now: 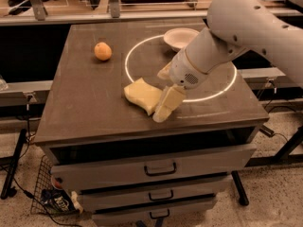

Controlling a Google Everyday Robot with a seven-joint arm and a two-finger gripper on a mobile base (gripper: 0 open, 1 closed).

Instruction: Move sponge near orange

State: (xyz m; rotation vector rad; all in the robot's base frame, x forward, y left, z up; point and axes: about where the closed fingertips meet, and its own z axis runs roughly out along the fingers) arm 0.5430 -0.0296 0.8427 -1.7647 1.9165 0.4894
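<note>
The pale yellow sponge [140, 93] lies on the dark tabletop [85, 103], near the front and just left of centre. The orange [102, 51] sits at the back left of the table, well apart from the sponge. My gripper [160, 97] has come down at the sponge's right end. It is open, with one pale finger [168, 104] in front of the sponge's right edge and the other [164, 72] behind it. The sponge rests flat on the table.
A white bowl [180, 37] stands at the back of the table, on the rim of a white circle [130, 56] marked on the top. My white arm [246, 27] reaches in from the right. Drawers [161, 169] lie below the front edge.
</note>
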